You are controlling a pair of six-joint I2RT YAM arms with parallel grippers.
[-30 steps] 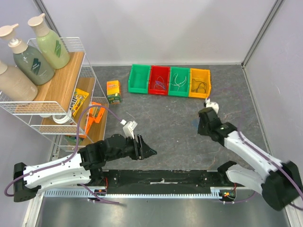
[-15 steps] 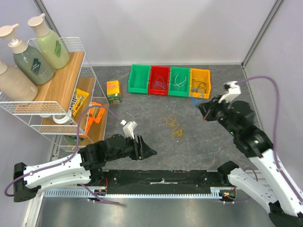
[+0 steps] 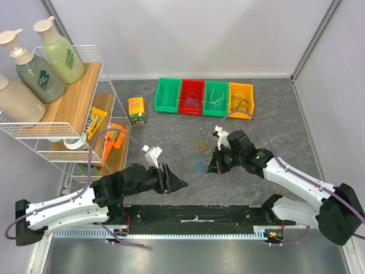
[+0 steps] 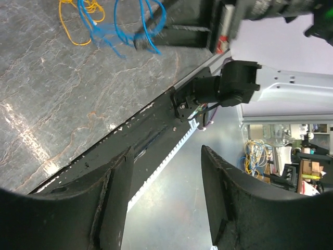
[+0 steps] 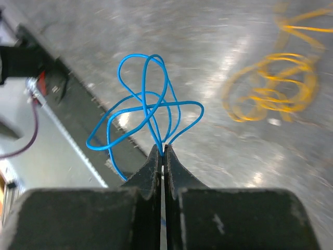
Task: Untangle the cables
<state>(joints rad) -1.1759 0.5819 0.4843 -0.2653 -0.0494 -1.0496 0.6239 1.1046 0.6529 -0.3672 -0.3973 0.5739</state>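
Note:
My right gripper (image 5: 163, 151) is shut on a thin blue cable (image 5: 151, 108), whose curly loops stick out past the tips. In the top view this gripper (image 3: 212, 165) is low over the middle of the table, with the blue cable (image 3: 200, 164) on its left. A yellow cable (image 3: 199, 144) lies coiled on the table just behind it, also seen blurred in the right wrist view (image 5: 270, 96). My left gripper (image 3: 174, 184) is open and empty at the near edge, left of the cables. In its own view (image 4: 166, 151) the blue cable (image 4: 130, 23) and yellow cable (image 4: 78, 15) lie far ahead.
Four bins stand in a row at the back: green (image 3: 169, 95), red (image 3: 191, 97), green (image 3: 216, 98) and yellow (image 3: 240, 100), the last three with thin wires inside. A juice carton (image 3: 137, 111) stands beside them. A wire rack (image 3: 74, 114) with bottles fills the left side.
My right arm has swung from beside the yellow bin to the table's middle, now low with the blue cable in its jaws. The left arm has hardly moved.

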